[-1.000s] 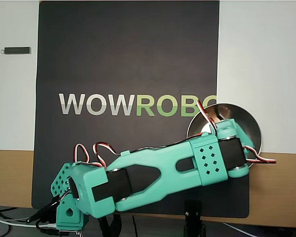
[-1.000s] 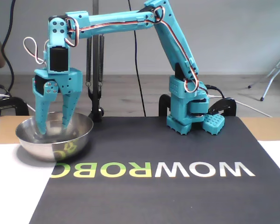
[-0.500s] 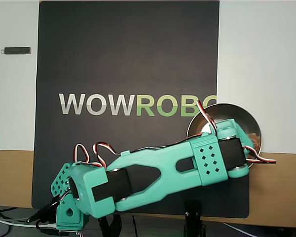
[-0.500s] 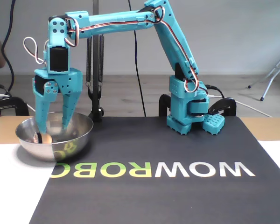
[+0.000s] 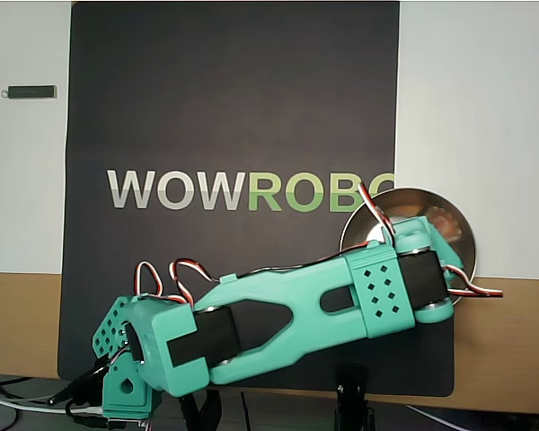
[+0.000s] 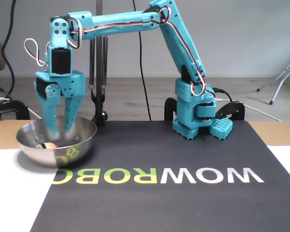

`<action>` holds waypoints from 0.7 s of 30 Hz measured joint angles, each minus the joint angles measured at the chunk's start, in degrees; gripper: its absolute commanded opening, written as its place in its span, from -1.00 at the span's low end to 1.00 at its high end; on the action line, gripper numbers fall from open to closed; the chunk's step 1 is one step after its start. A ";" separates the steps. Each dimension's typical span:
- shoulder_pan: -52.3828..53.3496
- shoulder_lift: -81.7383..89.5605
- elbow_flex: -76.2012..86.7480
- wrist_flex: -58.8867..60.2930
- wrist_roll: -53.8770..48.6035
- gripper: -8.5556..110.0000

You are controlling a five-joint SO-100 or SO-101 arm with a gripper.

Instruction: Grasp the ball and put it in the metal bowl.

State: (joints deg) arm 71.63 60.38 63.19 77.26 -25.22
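While the ball [image 6: 50, 145] lies in the metal bowl [image 6: 82, 140], the arm's jaws hang spread above, apparently after release.

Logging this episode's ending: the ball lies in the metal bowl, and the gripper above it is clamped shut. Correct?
Not quite. The ball does lie in the metal bowl, but the fixed view shows the gripper above it open, with its jaws spread apart.
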 measured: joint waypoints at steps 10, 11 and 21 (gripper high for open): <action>0.00 0.00 0.00 0.00 0.00 -0.86; 0.00 0.00 0.00 0.35 0.00 -0.86; -3.16 3.78 0.00 7.82 0.00 -0.86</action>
State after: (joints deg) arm 68.47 64.16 63.19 85.08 -25.22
